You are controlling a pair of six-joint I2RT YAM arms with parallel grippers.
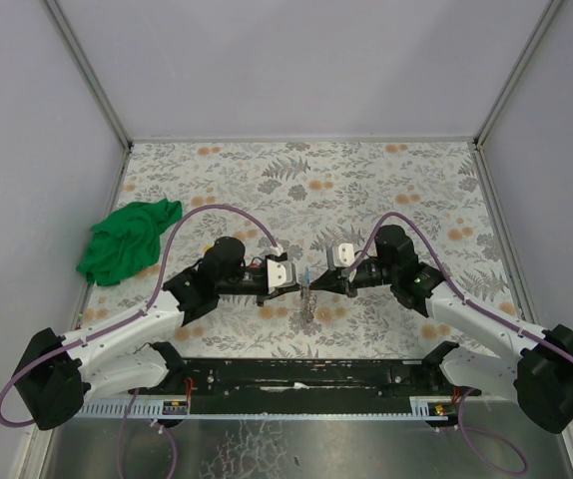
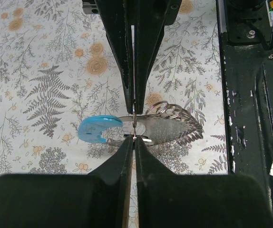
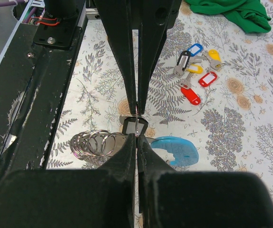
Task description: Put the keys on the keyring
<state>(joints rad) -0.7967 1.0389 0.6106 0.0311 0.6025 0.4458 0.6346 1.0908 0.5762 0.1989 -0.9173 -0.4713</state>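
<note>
The keyring hangs between my two grippers, with its light-blue arc and a thin metal wire. It also shows in the right wrist view and the top view. My left gripper is shut on the wire. My right gripper is shut on the same wire from the opposite side, tip to tip with the left. A black-framed tag sits on the wire between the tips. Several keys with blue, yellow, red and black tags lie on the table beyond. They are hidden in the top view.
A bunch of small split rings hangs on the held keyring beside a metal plate. A green cloth lies at the left of the flowered table. The black base rail runs along the near edge.
</note>
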